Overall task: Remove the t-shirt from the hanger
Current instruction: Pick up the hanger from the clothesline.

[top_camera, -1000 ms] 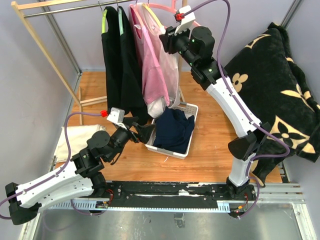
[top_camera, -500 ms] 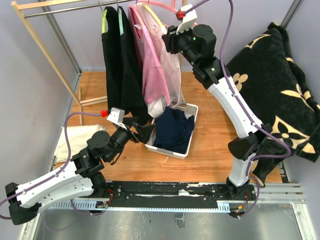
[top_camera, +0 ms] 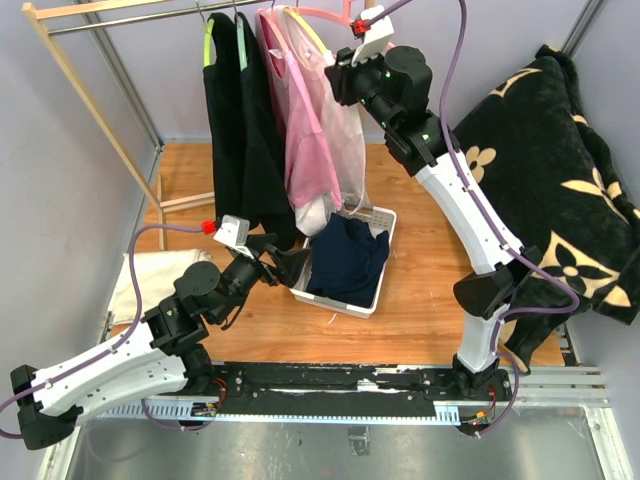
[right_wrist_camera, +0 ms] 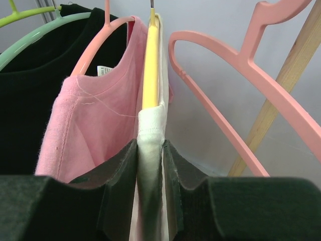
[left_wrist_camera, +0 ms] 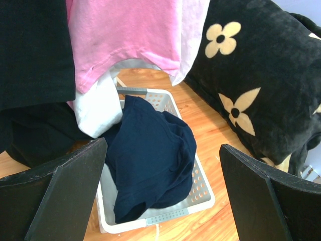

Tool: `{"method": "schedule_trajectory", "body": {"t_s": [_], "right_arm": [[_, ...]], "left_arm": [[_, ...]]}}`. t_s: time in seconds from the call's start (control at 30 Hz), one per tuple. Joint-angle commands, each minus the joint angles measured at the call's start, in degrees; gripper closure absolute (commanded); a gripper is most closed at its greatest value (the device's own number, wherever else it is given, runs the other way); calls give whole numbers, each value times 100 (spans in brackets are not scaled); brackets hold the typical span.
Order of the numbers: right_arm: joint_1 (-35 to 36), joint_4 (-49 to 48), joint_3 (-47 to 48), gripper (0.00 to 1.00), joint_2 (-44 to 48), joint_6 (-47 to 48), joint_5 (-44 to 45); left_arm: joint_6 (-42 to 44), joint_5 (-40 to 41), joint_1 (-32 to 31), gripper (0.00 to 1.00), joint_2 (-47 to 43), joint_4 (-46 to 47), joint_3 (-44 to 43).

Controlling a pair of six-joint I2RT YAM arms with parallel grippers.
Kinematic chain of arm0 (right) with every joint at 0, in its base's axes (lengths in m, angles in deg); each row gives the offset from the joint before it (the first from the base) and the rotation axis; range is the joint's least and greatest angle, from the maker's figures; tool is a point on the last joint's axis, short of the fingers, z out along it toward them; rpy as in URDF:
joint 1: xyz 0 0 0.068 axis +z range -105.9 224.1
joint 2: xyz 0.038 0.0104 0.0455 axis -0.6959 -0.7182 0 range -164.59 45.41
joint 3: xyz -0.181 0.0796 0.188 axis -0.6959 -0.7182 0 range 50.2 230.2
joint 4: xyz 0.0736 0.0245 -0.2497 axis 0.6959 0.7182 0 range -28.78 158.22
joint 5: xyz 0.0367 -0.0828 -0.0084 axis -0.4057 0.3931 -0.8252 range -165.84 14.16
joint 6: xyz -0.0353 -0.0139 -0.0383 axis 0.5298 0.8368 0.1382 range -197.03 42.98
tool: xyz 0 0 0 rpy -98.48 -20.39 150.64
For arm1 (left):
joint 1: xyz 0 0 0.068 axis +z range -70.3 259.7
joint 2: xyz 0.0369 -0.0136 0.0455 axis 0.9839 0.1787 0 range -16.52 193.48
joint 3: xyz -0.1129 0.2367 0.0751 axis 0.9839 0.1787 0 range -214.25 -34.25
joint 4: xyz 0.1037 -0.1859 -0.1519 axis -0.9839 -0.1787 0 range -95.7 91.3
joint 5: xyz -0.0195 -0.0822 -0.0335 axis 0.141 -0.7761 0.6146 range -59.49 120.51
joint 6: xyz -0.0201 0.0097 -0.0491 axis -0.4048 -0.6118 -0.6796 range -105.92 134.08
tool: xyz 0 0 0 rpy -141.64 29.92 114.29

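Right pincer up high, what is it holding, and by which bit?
The right pincer pinches the white t-shirt at its shoulder, just below the yellow hanger.

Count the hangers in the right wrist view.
5: lime hanger far left, mint hanger beside it, pink hanger inside the pink shirt, yellow hanger inside the white shirt, empty pink hanger far right. More may be hidden.

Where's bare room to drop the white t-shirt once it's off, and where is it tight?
Bare wood lies between the basket and the flowered blanket, plus a smaller strip between the rack leg and the black shirts. The basket is mostly filled by a navy garment. The rail is crowded: hangers packed around the white t-shirt.
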Motion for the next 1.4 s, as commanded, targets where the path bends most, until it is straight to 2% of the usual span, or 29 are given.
{"method": "schedule_trajectory", "body": {"t_s": [0.0, 0.43, 0.67, 0.77, 1.0, 1.37], "right_arm": [[96, 58, 236, 73, -47, 4, 122], [96, 75, 337, 74, -182, 5, 106], [94, -1, 270, 93, -195, 17, 88], [96, -296, -34, 99, -39, 73, 79], [96, -2016, -1434, 99, 631, 225, 63], [96, -2587, -1246, 99, 725, 312, 79]], "left_arm": [[48, 75, -36, 0, -8, 102, -1], [36, 92, -40, 0, -26, 71, 6], [36, 106, -39, 0, -35, 70, 9], [35, 111, -37, 0, -34, 79, 1], [4, 77, -39, 0, -2, 127, 2], [47, 83, -39, 0, 128, 201, -135]]}}
